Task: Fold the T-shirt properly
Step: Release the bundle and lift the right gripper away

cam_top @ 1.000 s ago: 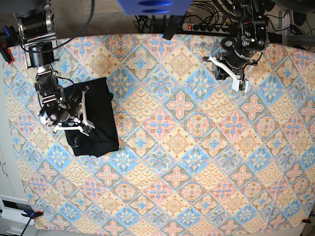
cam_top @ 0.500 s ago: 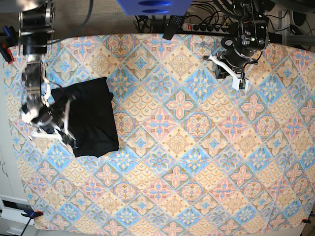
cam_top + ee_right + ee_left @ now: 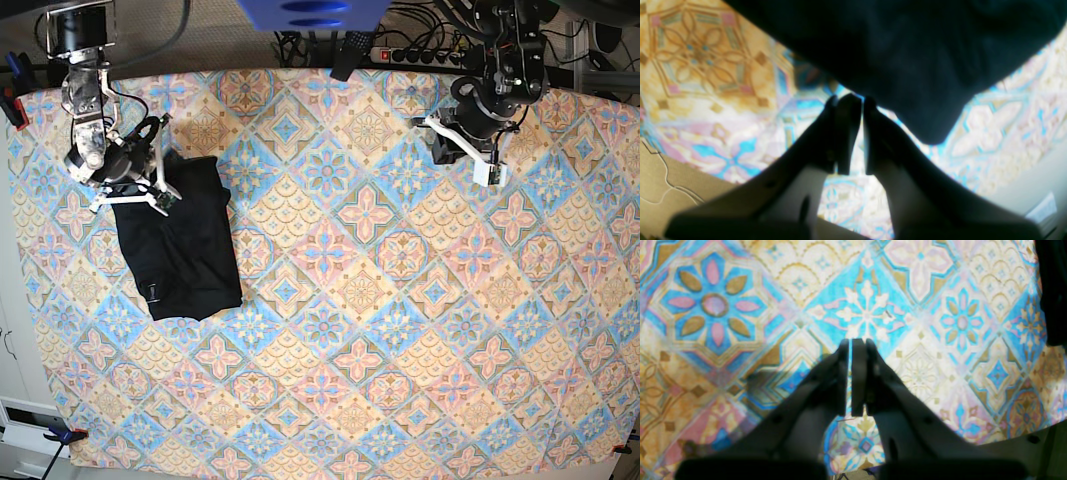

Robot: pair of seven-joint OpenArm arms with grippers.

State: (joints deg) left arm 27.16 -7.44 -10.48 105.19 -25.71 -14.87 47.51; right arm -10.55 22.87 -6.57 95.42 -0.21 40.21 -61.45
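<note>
Base view puts the right gripper (image 3: 160,165) at the far left of the patterned tablecloth (image 3: 380,330), over the far edge of the T-shirt (image 3: 185,250). Its wrist camera shows the two fingers (image 3: 846,133) drawn almost together with only a thin slit between them and nothing caught there; the black cloth lies just beyond their tips. The T-shirt lies folded into a compact dark block on the left side of the cloth, flat on the pattern. Far right, the left gripper (image 3: 485,160) hangs over bare tablecloth, well apart from the shirt; its fingers (image 3: 858,373) are likewise pressed nearly together around nothing.
</note>
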